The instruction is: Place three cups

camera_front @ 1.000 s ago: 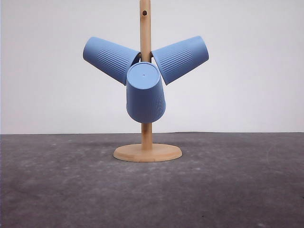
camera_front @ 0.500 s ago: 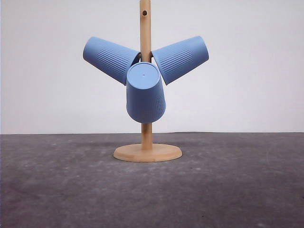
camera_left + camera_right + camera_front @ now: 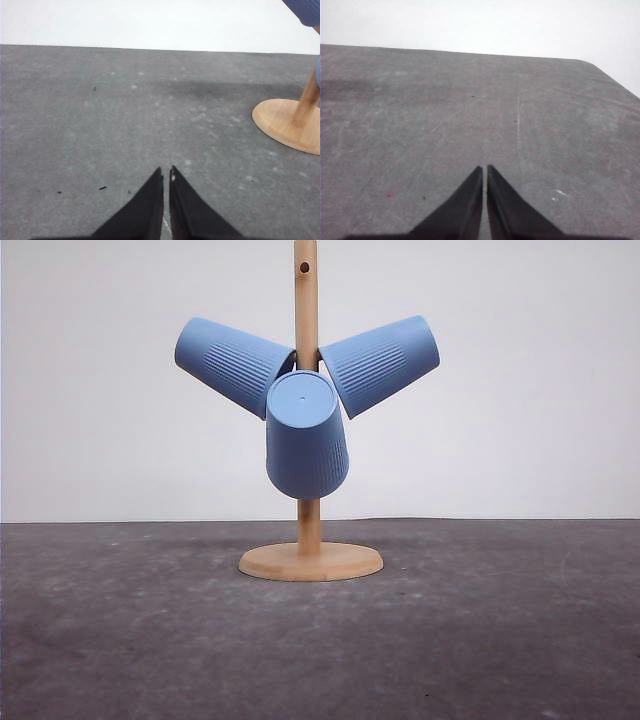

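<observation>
Left gripper: jaws nearly together, holding nothing, low over grey table. Right gripper: same, narrow and empty. Wooden stand at table middle. Three cups hang on its pegs: left cup, right cup, front cup, bottom toward camera. Cups look light, stiff, likely plastic; ribbing should help grip. Take hold across ribbed wall, slide off along peg.
</observation>
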You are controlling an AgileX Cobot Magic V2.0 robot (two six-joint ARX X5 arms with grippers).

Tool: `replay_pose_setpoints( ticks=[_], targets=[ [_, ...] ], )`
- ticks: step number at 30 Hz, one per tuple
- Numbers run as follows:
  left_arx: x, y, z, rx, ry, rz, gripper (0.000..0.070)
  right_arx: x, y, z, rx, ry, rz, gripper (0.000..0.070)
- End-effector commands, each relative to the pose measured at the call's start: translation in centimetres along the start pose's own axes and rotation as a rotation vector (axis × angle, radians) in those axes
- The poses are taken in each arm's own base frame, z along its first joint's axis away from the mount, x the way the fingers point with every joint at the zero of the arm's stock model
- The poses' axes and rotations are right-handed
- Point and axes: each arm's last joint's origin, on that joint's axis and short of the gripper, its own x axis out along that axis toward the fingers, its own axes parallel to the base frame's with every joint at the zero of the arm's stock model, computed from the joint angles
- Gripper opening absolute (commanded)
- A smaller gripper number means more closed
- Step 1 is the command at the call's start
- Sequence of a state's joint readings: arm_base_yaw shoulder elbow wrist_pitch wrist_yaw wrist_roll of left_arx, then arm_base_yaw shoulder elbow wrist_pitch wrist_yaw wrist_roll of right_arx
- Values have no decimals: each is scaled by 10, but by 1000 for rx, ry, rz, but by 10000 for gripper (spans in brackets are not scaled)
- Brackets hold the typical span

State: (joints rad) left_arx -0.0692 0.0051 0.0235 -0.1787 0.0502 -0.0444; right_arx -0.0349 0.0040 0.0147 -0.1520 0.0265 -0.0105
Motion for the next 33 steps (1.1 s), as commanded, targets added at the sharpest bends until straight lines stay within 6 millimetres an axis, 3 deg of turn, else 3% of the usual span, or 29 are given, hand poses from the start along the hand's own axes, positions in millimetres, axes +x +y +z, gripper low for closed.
replay_pose_setpoints(
  ticks=[1,33],
  targets=[
    [1,0,-3,-1,7,4,0,0,0,0,11,-8,-1,9],
    [1,0,-3,-1,7,4,0,0,0,0,11,-8,-1,9]
  ],
)
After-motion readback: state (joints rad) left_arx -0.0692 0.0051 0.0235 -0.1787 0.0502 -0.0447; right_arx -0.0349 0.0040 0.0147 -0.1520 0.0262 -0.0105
